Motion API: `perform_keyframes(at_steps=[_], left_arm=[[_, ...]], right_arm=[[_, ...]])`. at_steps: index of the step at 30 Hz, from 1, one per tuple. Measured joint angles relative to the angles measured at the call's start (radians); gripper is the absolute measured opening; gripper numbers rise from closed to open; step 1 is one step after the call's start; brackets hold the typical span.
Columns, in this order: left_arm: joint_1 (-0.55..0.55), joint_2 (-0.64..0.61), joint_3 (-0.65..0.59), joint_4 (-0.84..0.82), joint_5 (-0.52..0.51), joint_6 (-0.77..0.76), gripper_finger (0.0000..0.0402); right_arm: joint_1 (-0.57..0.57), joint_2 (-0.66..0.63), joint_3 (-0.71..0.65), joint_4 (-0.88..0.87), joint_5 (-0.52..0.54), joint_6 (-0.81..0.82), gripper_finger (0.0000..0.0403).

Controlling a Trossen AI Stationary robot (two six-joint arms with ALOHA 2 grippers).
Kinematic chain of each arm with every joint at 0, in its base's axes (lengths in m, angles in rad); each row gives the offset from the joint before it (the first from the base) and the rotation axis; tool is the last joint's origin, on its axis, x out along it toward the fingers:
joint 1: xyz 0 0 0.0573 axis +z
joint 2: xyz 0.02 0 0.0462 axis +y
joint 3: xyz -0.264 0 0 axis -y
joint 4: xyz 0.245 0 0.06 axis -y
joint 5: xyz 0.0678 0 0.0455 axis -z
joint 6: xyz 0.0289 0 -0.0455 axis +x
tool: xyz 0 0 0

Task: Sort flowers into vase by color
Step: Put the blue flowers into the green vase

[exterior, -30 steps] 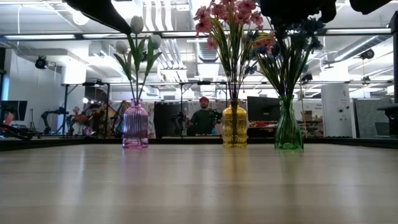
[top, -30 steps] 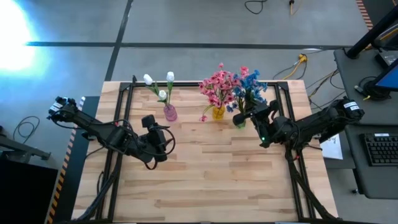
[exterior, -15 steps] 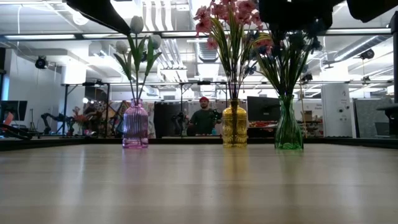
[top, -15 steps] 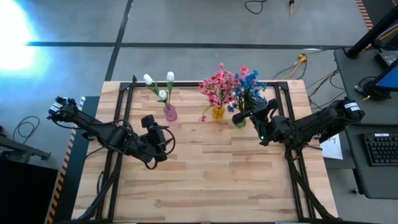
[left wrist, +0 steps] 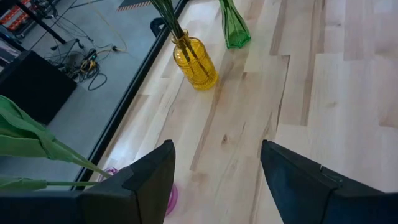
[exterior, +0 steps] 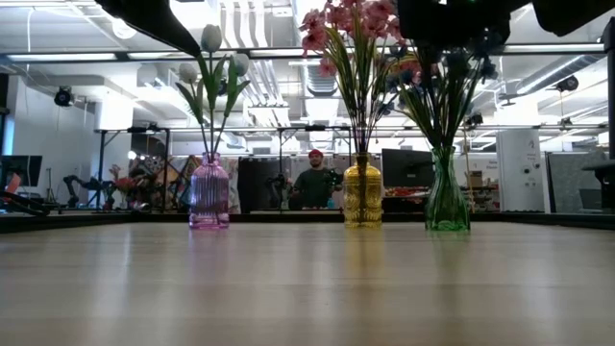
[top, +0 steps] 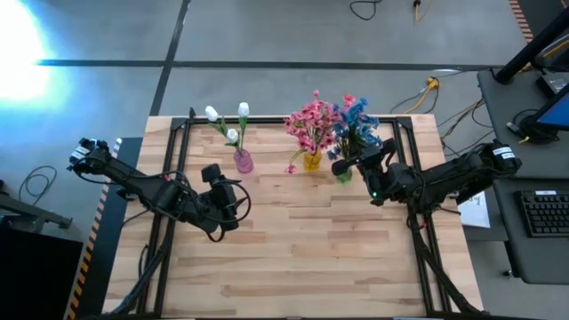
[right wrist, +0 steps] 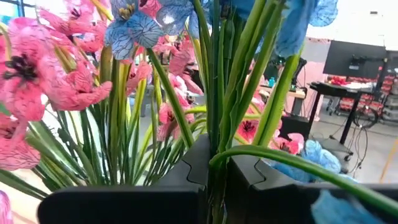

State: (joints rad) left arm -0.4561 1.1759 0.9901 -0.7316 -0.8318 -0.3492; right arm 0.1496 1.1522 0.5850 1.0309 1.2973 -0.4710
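Above the green vase (top: pixel 343 176) at the table's far edge, the right gripper (top: pixel 339 166) hung among the blue flowers (top: pixel 356 117), its fingers (right wrist: pixel 199 163) pressed together on a green stem (right wrist: pixel 216 112) that ran up between them. That stem rose straight from the pinch into the blue blooms, with more green stems crowding both sides of the fingers and pink flowers (top: pixel 312 121) just beside them, standing in the yellow vase (top: pixel 312 161). White buds (top: pixel 229 122) stood in the pink vase (top: pixel 243 162), well apart from the other two vases along the same edge. Nearer the table's (top: pixel 293 258) middle, the left gripper (top: pixel 213 174) hovered over bare wood close to the pink vase, its fingers (left wrist: pixel 146 180) spread wide with nothing between them. Beyond the table, a person (exterior: pixel 314 183) sat in the room behind.
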Motion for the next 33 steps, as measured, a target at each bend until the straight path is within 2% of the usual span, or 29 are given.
perform_keyframes(at_steps=[8,33], left_arm=[[0.000,0.000,0.000,-0.003,0.000,0.000,0.0222],[0.000,0.000,0.000,-0.011,0.002,0.000,0.0222]], right_arm=[[0.001,0.002,-0.001,-0.004,-0.023,-0.039,0.0017],[0.001,0.003,-0.048,-0.005,-0.023,0.015,0.0017]])
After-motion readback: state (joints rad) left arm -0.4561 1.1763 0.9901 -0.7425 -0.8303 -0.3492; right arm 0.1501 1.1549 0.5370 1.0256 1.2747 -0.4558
